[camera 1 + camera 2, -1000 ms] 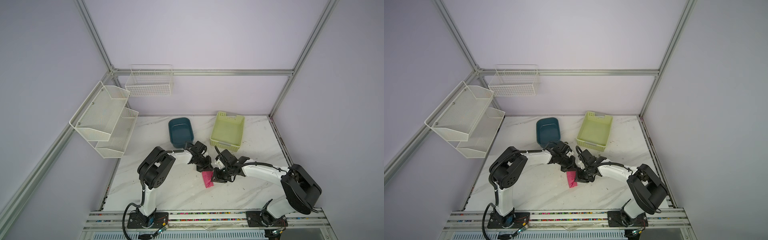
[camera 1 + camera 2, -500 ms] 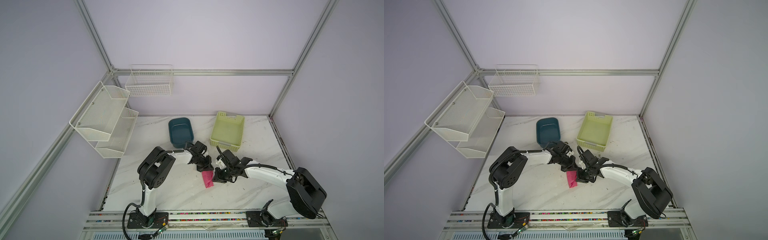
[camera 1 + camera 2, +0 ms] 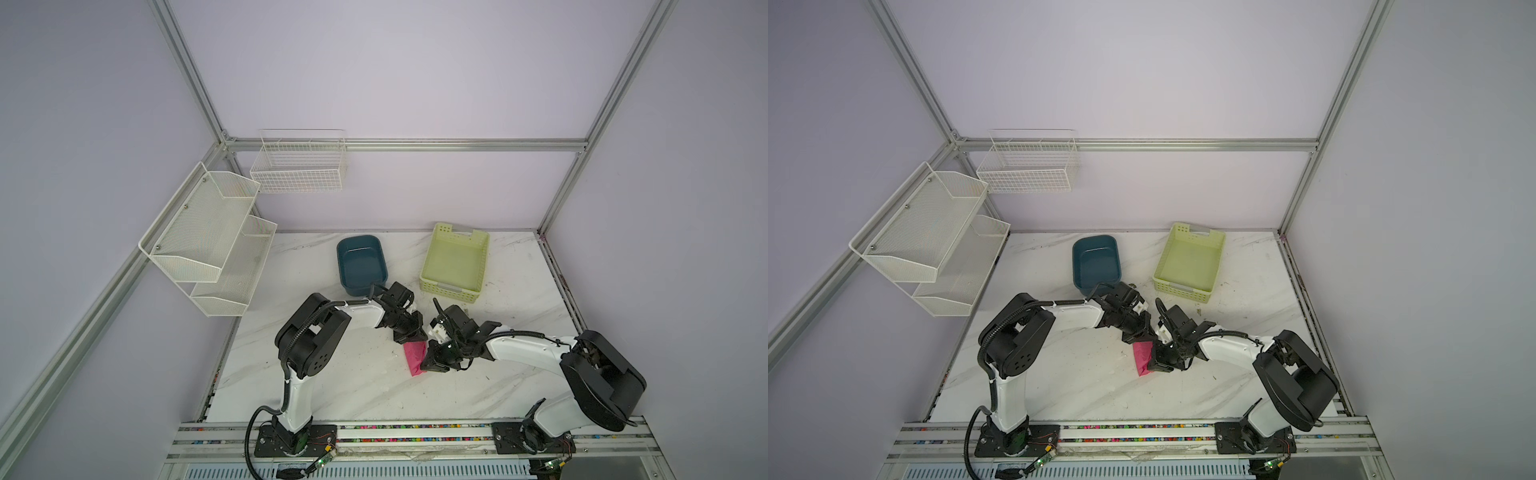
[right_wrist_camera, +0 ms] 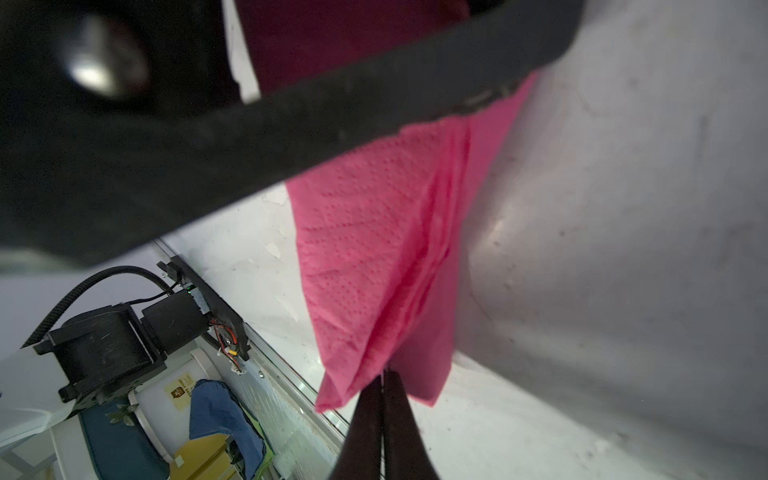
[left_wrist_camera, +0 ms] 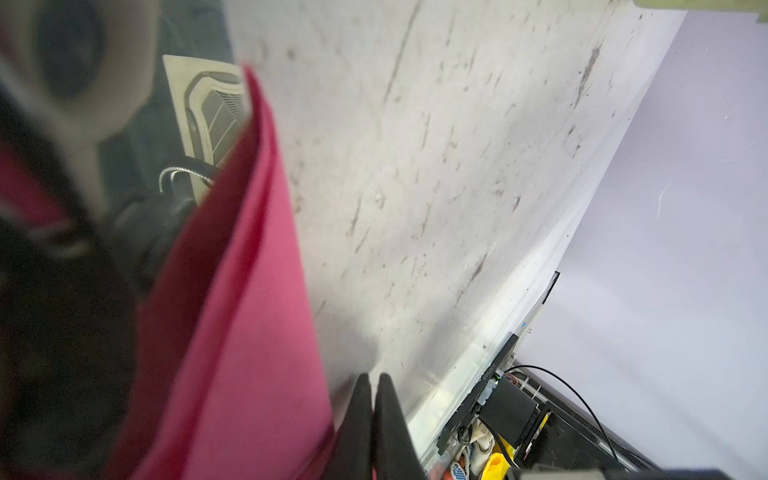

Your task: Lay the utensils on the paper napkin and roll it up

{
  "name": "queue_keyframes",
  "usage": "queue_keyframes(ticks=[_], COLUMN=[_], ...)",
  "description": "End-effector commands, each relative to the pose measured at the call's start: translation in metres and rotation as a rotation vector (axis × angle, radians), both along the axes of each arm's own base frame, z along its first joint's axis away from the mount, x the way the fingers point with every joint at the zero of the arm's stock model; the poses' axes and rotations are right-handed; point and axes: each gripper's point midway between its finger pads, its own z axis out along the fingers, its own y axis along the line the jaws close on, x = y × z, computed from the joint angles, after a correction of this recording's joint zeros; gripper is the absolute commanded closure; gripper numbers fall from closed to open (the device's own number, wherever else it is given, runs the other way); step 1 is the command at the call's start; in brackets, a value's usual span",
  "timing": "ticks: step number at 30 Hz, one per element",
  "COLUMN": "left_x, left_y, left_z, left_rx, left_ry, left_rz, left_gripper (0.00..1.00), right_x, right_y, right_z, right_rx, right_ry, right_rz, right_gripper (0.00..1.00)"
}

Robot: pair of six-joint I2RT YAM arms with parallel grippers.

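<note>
Between the fingers: the left fingers [image 5: 388, 419] and right fingers [image 4: 397, 419] stand close together, and the folded paper napkin [image 3: 415, 358] fills the gap; no way through.
Behind the left fingers: the teal tub [image 3: 360, 262] stands near and blocks that side.
Behind the right fingers: the pale green basket [image 3: 455, 259] stands near and blocks that side.
In front of both fingers: bare table [image 3: 353, 386], open up to the front rail [image 3: 415, 428].
Far left of the fingers: wall shelves [image 3: 212, 245] overhang the table edge, well apart.

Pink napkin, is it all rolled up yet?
Partly. The napkin is already folded into a narrow bundle; no utensils show, maybe tucked inside. The right hand pinches its edge, and the left hand is shut beside it. Finishing the roll looks left.
</note>
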Motion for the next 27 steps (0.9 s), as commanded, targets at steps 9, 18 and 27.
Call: queue_keyframes(ticks=[9, 18, 27], left_x=[0.002, 0.01, 0.015], left_y=[-0.005, -0.016, -0.032], left_z=[0.005, 0.042, 0.056], left_rx=[-0.027, -0.087, -0.124], left_ry=[-0.023, -0.08, -0.095], left_rz=[-0.015, -0.016, -0.033], left_gripper=[0.94, 0.94, 0.94], right_x=[-0.001, -0.007, -0.008], right_y=[0.006, -0.007, -0.008], right_z=[-0.017, -0.034, -0.035], right_rx=[0.031, -0.031, -0.037], right_ry=[0.036, 0.051, 0.053], right_rz=[-0.024, -0.032, -0.029], right_gripper=[0.92, 0.94, 0.95])
